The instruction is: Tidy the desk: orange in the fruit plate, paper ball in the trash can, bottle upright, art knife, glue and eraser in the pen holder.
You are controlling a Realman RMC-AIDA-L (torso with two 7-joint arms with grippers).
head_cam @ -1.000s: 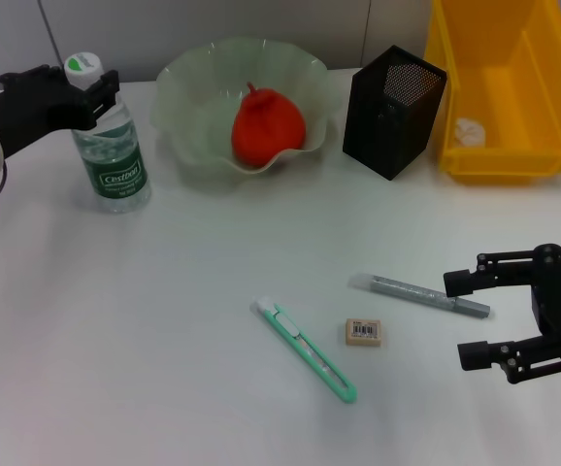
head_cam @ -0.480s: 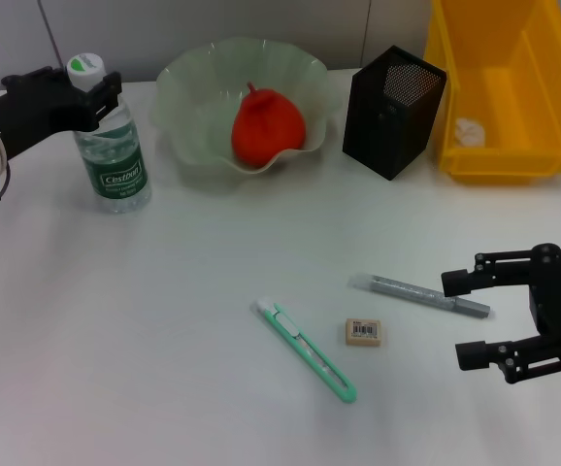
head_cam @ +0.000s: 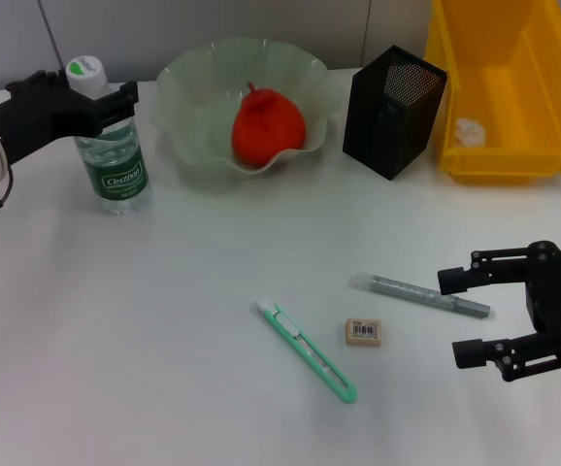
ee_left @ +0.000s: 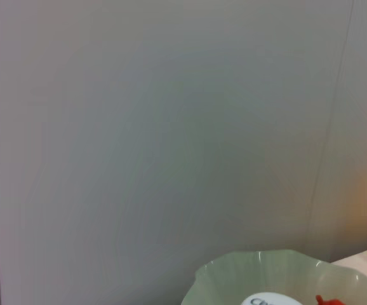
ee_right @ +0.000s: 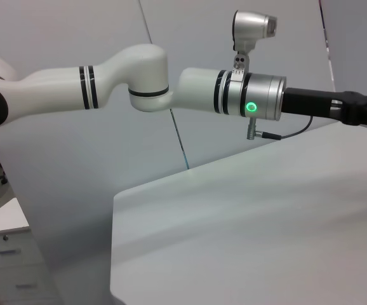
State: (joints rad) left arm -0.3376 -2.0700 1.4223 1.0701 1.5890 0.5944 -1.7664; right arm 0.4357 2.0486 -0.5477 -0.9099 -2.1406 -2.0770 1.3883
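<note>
The clear bottle [head_cam: 113, 155] with a green label stands upright at the back left. My left gripper [head_cam: 94, 105] is at its neck, fingers loosely around it, just under the white cap [ee_left: 269, 300]. The orange [head_cam: 268, 126] lies in the pale green fruit plate [head_cam: 179, 87]. The paper ball [head_cam: 470, 131] lies in the yellow bin [head_cam: 499, 160]. The grey glue stick [head_cam: 421, 294], the eraser [head_cam: 363, 332] and the green art knife [head_cam: 305, 351] lie on the table in front. My right gripper [head_cam: 452, 317] is open, just right of the glue stick's end.
The black mesh pen holder [head_cam: 392, 109] stands between the plate and the bin. The right wrist view shows my left arm [ee_right: 234, 95] reaching across the white table [ee_right: 247, 222]. The left wrist view shows the plate's rim [ee_left: 253, 267] and a grey wall.
My left gripper's fingers have shifted a little to the right at the bottle's neck while the bottle stayed still. My right gripper has crept slightly left toward the glue stick.
</note>
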